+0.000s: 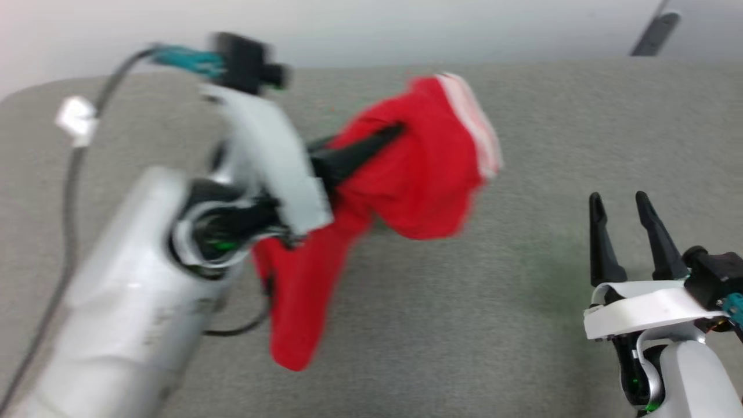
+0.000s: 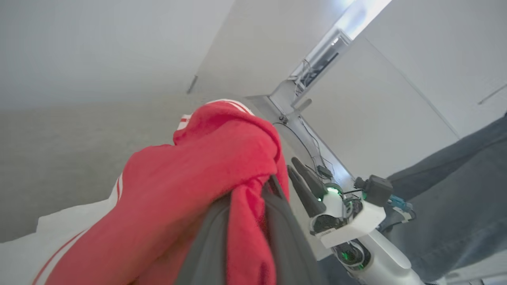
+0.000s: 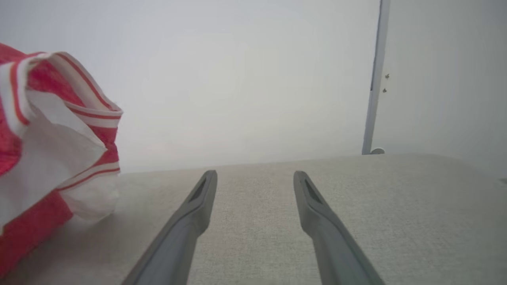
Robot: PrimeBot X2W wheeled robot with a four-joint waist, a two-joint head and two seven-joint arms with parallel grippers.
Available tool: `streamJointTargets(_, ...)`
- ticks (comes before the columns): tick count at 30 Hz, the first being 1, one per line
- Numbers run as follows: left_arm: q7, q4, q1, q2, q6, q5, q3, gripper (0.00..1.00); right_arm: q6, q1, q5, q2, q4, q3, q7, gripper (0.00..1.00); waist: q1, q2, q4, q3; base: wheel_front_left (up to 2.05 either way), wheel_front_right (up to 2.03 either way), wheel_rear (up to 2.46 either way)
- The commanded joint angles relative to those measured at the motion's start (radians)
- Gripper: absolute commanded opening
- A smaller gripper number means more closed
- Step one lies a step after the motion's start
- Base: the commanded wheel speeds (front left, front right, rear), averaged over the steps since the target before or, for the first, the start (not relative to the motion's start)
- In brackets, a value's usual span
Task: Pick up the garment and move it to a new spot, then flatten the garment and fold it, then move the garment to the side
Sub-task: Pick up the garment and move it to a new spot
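The garment point(image 1: 418, 174), a red shirt with striped red-and-white trim, hangs bunched and blurred above the grey surface point(image 1: 441, 325) at centre. My left gripper point(image 1: 383, 136) is shut on the garment, one dark finger showing against the red cloth. In the left wrist view the red fabric point(image 2: 198, 186) wraps over my two fingers point(image 2: 289, 245), a fold pinched between them. My right gripper point(image 1: 618, 200) stands open at the lower right, well clear of the cloth. The right wrist view has the garment's white sleeve and striped trim point(image 3: 51, 158) at its left edge, away from the open fingers point(image 3: 194, 213).
A cable with a white tag point(image 1: 75, 119) runs along my left arm. The grey padded surface spreads wide, bare to the right and front. Beyond it a pale wall point(image 3: 237, 79) and a door frame point(image 3: 374, 87). A person's dark-trousered leg point(image 2: 455, 198) stands behind my right arm.
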Motion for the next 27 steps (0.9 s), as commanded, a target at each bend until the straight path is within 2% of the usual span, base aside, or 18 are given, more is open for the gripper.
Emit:
streamJointTargets(1,0.002,-0.001,-0.016,-0.012,0.009,0.005,-0.004,0.00,-0.001,0.015,0.008,0.002,-0.004,0.000,-0.005,1.00,0.0000,0.0000,-0.077,0.039,0.00,0.00,0.00)
streamJointTargets(3,0.021,0.015,-0.044,-0.062,0.017,0.018,-0.047,0.00,-0.001,0.010,0.038,0.003,-0.010,0.003,-0.005,1.00,0.0000,0.0000,-0.116,0.059,0.00,0.00,0.00)
streamJointTargets(7,0.039,0.105,-0.109,-0.165,0.004,0.016,-0.104,0.00,-0.001,-0.011,0.099,0.003,-0.014,0.010,-0.004,1.00,0.0000,0.0000,-0.202,0.109,0.00,0.00,0.00)
streamJointTargets(10,0.008,0.206,-0.156,-0.220,-0.007,0.049,-0.129,0.00,-0.001,-0.019,0.142,0.003,-0.013,0.009,-0.004,1.00,0.0000,0.0000,-0.260,0.146,0.00,0.00,0.00)
streamJointTargets(11,-0.019,0.286,-0.177,-0.247,-0.016,0.072,-0.143,0.00,-0.001,-0.028,0.170,0.003,-0.012,0.009,-0.004,1.00,0.0000,0.0000,-0.295,0.170,0.00,0.00,0.00)
streamJointTargets(12,-0.019,0.286,-0.177,-0.247,-0.016,0.072,-0.143,0.00,-0.001,-0.028,0.170,0.003,-0.012,0.009,-0.004,1.00,0.0000,0.0000,-0.295,0.170,0.00,0.00,0.00)
streamJointTargets(18,-0.097,0.537,-0.230,-0.267,-0.035,0.135,-0.178,0.00,-0.001,-0.044,0.237,0.003,-0.009,0.013,-0.004,1.00,0.0000,0.0000,-0.381,0.228,0.00,0.00,0.00)
streamJointTargets(21,-0.126,0.651,-0.248,-0.256,-0.038,0.163,-0.201,0.00,-0.001,-0.054,0.261,0.004,-0.009,0.020,-0.004,1.00,0.0000,0.0000,-0.413,0.248,0.00,0.00,0.00)
streamJointTargets(27,-0.085,0.807,-0.255,-0.220,-0.038,0.221,-0.303,0.00,-0.001,-0.052,0.295,0.003,-0.008,0.045,-0.004,1.00,0.0000,0.0000,-0.462,0.265,0.00,0.00,0.00)
